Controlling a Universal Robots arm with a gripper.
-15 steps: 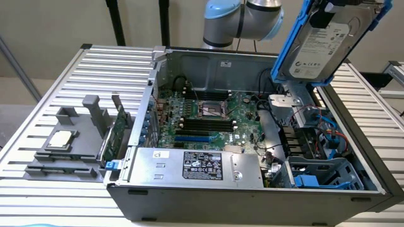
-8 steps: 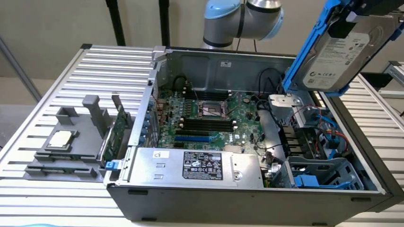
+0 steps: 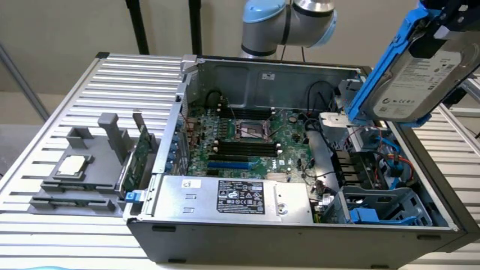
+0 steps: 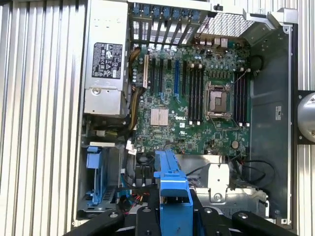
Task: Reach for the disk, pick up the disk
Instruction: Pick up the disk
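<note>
So the disk (image 3: pixel 417 73) was already up in the air, well above the open computer case (image 3: pixel 300 236), over toward the exterior view's right. The gripper (image 3: pixel 444 22) was clamped on its upper end. The drive hung tilted, long axis running steeply from the upper right down to the lower left in the exterior view, white label face turned toward the camera and the blue rail (image 3: pixel 379 70) along its left edge. In the wrist view the blue rail (image 4: pixel 173 196) sat squeezed between the black fingers (image 4: pixel 147 221), pointing out over the motherboard (image 4: pixel 192 98). Below sat the power supply (image 3: pixel 232 197) and an empty drive cage (image 3: pixel 383 205).
</note>
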